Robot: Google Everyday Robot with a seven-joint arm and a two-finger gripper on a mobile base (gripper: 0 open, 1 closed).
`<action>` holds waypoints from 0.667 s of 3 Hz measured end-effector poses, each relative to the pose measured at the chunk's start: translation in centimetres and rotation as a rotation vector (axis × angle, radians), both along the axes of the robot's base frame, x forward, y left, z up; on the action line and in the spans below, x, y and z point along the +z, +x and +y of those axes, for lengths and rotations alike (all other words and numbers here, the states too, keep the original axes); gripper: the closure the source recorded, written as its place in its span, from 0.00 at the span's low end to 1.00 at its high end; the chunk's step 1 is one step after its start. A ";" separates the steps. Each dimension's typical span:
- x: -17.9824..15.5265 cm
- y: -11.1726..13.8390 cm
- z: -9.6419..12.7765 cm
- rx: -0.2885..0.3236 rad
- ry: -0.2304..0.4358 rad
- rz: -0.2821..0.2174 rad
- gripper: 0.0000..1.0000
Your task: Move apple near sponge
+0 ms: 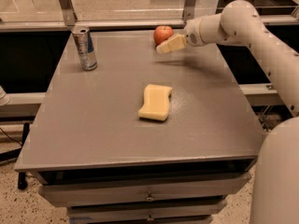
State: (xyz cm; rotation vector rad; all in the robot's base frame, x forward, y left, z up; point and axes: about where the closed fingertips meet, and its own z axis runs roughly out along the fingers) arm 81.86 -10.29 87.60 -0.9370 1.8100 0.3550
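The apple (pixel 163 33) sat upright at the far edge of the grey surface (pixel 103 120), a little right of the middle, red-orange with its stem pointing up. The gripper (pixel 163 46) hung just beside it on the near right side, its cream tip pointing left and slightly down towards the lower part of the fruit. In this view the tip overlapped the bottom edge of the apple, and whether the two touched could not be told. The gripper was released, though it showed only as one pale wedge. Nothing was lifted: the apple rested on the surface.

The white arm (pixel 243 22) reached in from the right, bending at a rounded joint above the far right corner before running down the right side of the scene.

The sponge (pixel 155 101) lay flat near the middle of the surface, pale yellow with wavy long sides, its long axis running roughly near to far. It was well apart from the apple, on the near side of it.

A silver and blue can (pixel 85 48) stood upright at the far left, well apart from both. Below the near edge of the surface two drawers (pixel 149 197) showed their fronts, with speckled floor (pixel 28 209) at the near left.
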 end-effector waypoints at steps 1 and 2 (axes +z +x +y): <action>-0.5 2.4 0.7 -0.004 0.024 -0.022 0.00; -0.8 4.3 0.7 -0.020 0.058 -0.033 0.00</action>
